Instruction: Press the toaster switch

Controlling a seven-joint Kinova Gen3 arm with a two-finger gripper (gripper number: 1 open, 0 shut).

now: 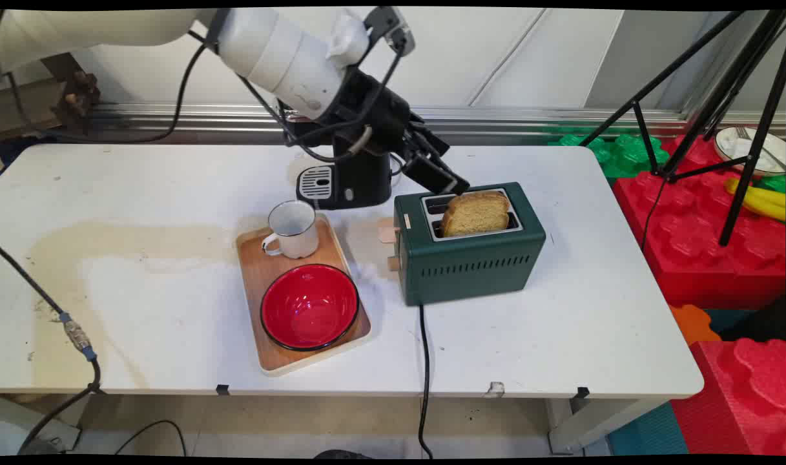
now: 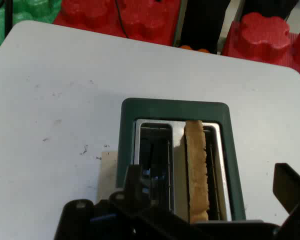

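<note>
A dark green two-slot toaster (image 1: 470, 258) stands right of the table's middle, and a slice of brown bread (image 1: 475, 213) sticks up out of its near slot. My gripper (image 1: 451, 174) hangs just above the toaster's left rear corner, by the bread's left end. In the hand view the toaster (image 2: 175, 107) lies straight below. The bread (image 2: 195, 160) stands on edge in the right-hand slot, and the other slot is empty. My gripper (image 2: 210, 172) is open. Its fingers (image 2: 134, 175) stand wide on either side of the slots and hold nothing.
A wooden tray (image 1: 263, 352) left of the toaster carries a white mug (image 1: 293, 229) and a red bowl (image 1: 309, 307). A black coffee machine (image 1: 347, 181) stands behind them. The toaster's black cord (image 1: 425, 361) runs over the front edge. Red foam blocks (image 1: 696, 245) and a tripod (image 1: 741, 129) stand at the right.
</note>
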